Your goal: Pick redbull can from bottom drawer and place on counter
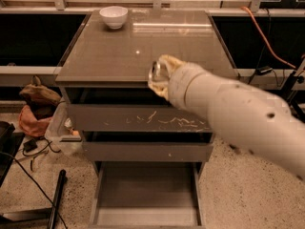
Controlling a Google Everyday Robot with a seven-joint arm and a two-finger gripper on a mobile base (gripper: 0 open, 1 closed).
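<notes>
My gripper [159,78] is at the front edge of the counter [109,51], at the end of my white arm that comes in from the right. It is shut on the redbull can [156,71], whose shiny round end faces the camera. The can is held a little higher than the counter's front rim. The bottom drawer [145,194] is pulled open below, and its flat floor shows nothing on it.
A white bowl [113,16] stands at the counter's back left. The drawer with the white-scratched front [143,118] and the plain middle drawer [147,151] are closed. A brown bag [38,97], cables and a black pole [55,199] lie on the floor to the left.
</notes>
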